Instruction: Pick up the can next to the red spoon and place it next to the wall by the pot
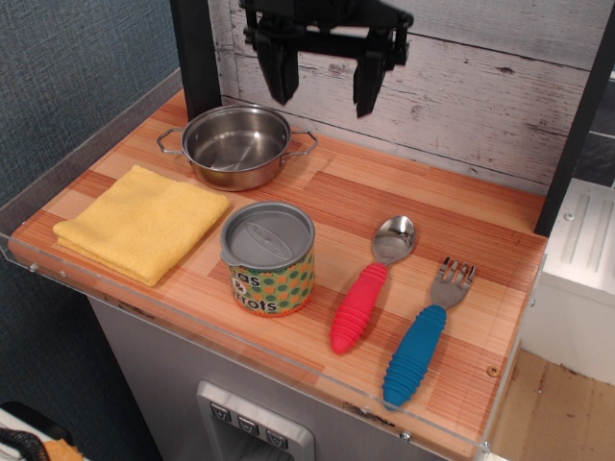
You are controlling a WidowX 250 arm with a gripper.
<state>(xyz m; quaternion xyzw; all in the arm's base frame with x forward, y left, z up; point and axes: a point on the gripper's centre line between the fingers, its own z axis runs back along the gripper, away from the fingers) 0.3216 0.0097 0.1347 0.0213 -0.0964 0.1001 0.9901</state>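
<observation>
The can with a grey lid and a yellow dotted label stands upright near the front edge of the wooden counter. The red spoon lies just to its right, bowl pointing away. The steel pot sits at the back left, close to the whitewashed plank wall. My gripper hangs open and empty high at the back, in front of the wall, to the right of and above the pot, well away from the can.
A folded yellow cloth lies at the left, in front of the pot. A blue-handled fork lies right of the spoon. A clear lip runs along the counter's front edge. A dark post stands behind the pot.
</observation>
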